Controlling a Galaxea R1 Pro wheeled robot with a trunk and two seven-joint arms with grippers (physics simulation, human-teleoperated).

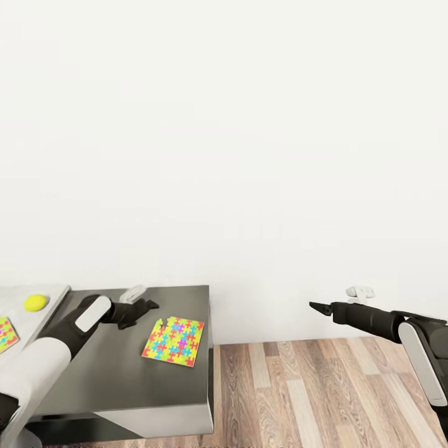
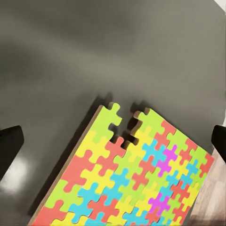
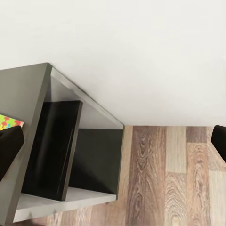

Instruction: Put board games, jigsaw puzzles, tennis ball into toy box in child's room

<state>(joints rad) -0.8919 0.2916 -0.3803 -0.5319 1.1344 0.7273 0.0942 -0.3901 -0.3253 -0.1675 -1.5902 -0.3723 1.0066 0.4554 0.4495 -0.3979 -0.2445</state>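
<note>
Jigsaw puzzle (image 1: 173, 341) flat on dark grey cabinet (image 1: 112, 386) top, near its right edge: mosaic of yellow, green, red, blue, pink pieces, notch in one edge, no readable writing. Second puzzle (image 1: 6, 333) and tennis ball (image 1: 35, 302) on pale tabletop (image 1: 53, 297). Left fingers (image 2: 10, 146) wide apart above puzzle, empty. Right fingers (image 3: 9, 148) wide, empty, over wood floor (image 1: 323, 398).

text: none legible | labels: none | signs: none

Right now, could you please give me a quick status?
Left gripper open above puzzle on dark cabinet. Right gripper empty over floor.
</note>
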